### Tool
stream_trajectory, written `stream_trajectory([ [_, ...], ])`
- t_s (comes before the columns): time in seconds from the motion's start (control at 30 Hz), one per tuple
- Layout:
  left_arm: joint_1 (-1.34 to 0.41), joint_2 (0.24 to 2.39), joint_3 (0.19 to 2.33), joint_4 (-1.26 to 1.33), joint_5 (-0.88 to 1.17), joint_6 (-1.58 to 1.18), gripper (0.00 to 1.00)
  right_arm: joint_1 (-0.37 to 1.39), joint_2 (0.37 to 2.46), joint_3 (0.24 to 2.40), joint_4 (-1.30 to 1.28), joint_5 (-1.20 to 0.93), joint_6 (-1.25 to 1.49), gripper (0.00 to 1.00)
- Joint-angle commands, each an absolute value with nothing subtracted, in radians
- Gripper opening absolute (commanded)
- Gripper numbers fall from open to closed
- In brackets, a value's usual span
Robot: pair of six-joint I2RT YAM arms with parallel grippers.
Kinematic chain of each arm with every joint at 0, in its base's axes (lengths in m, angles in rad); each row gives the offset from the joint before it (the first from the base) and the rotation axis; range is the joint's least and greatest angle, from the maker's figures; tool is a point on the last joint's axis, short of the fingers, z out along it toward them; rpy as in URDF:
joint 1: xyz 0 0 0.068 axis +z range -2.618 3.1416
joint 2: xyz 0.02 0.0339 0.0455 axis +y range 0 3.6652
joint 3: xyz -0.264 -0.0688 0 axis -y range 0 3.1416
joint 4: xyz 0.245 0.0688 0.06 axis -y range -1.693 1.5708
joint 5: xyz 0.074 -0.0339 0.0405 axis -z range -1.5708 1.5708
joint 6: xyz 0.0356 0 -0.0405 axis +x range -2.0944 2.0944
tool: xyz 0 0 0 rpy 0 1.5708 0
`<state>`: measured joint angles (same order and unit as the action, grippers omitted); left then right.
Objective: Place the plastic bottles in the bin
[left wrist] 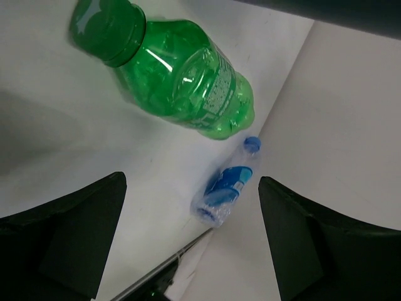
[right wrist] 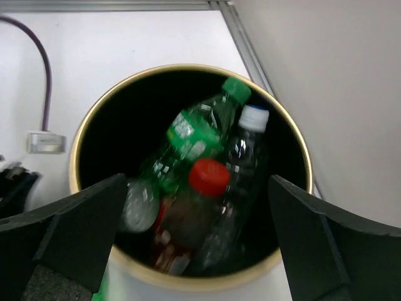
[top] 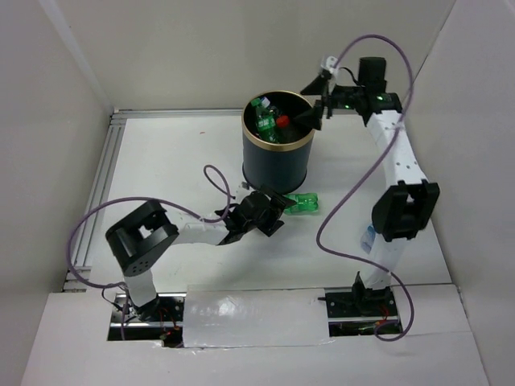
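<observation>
Inside, glossy plastic bottles [right wrist: 207, 179] jumbled in cylindrical gold-rimmed bin [right wrist: 175, 66].

I see the bin [top: 276, 157] at top centre, dark navy with a thin gold rim. Inside are a green-capped green bottle [right wrist: 194, 135], a red-capped bottle [right wrist: 208, 177] and a white-capped bottle [right wrist: 254, 117]. Upper left in my left wrist view is a bright green bottle [left wrist: 182, 75]; below it is a clear bottle [left wrist: 224, 188] with blue label and cap. The table [top: 177, 153] is white.
</observation>
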<state>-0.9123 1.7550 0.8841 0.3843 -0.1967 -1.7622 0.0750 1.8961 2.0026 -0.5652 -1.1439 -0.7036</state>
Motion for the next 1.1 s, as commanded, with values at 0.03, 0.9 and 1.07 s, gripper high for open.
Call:
stream_trajectory([
  [0.03, -0.940, 1.861, 1.012, 0.437, -0.356, -1.890, 0.99, -0.099, 1.584, 1.783, -0.659, -1.218, -0.776, 1.00],
  [0.9, -0.950, 1.974, 1.091, 0.007, -0.431, -1.984, 0.00, -0.606, 1.310, 1.212, -1.190, -1.224, -1.216, 1.00],
  [1.07, -0.950, 1.898, 1.006, 0.080, -0.422, -1.829, 0.00, -0.630, 1.319, 1.178, -1.215, -1.224, -1.216, 1.00],
])
